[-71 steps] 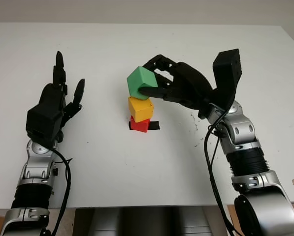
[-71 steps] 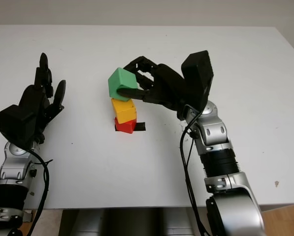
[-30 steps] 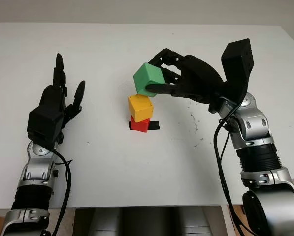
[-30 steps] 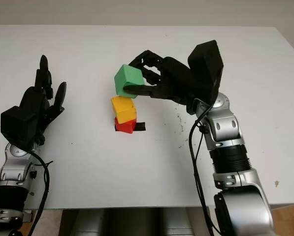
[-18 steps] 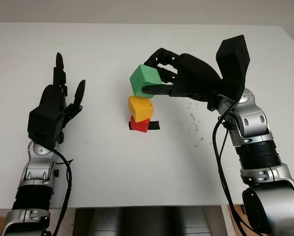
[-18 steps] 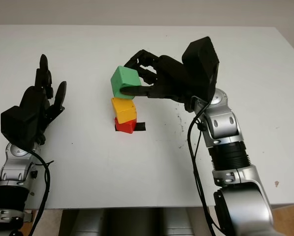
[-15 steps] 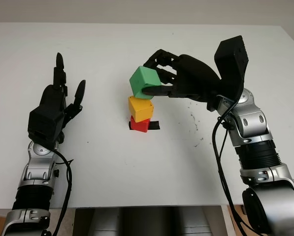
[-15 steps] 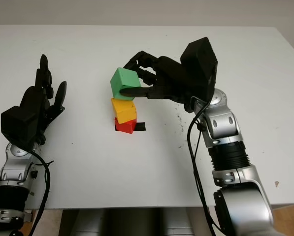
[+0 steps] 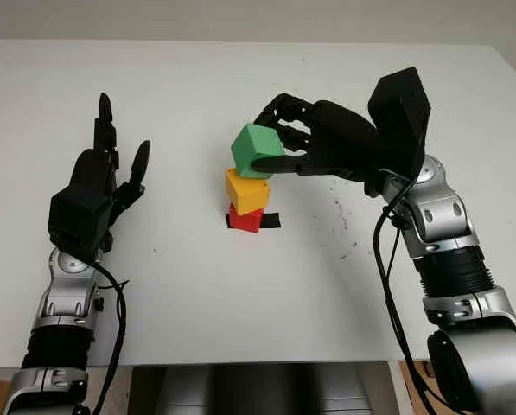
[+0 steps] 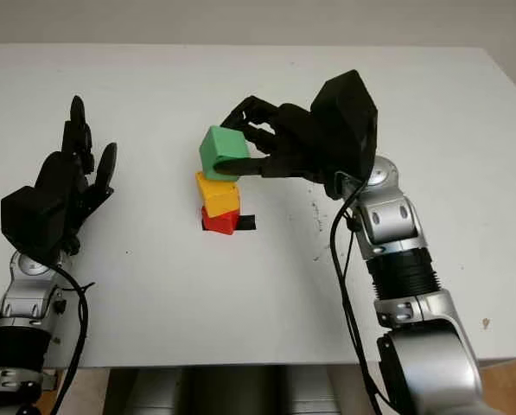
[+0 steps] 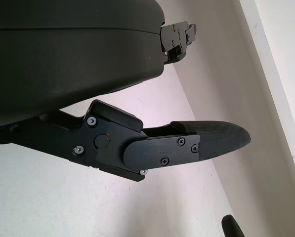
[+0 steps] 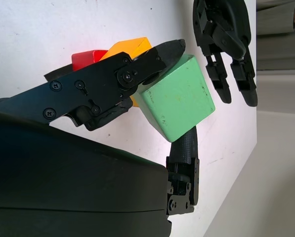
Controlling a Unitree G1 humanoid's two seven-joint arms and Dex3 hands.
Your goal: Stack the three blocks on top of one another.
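The right hand, fingers pinching the green block, is lowering it onto the yellow block at frame centre. It is now almost seated, so release is probably next. The left hand is idling open at left.

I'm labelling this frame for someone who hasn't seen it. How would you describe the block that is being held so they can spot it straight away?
On the white table, near the middle, a yellow block sits on a red block. Just above them, the right hand grips the green block, tilted. It is the only green one, and the topmost.
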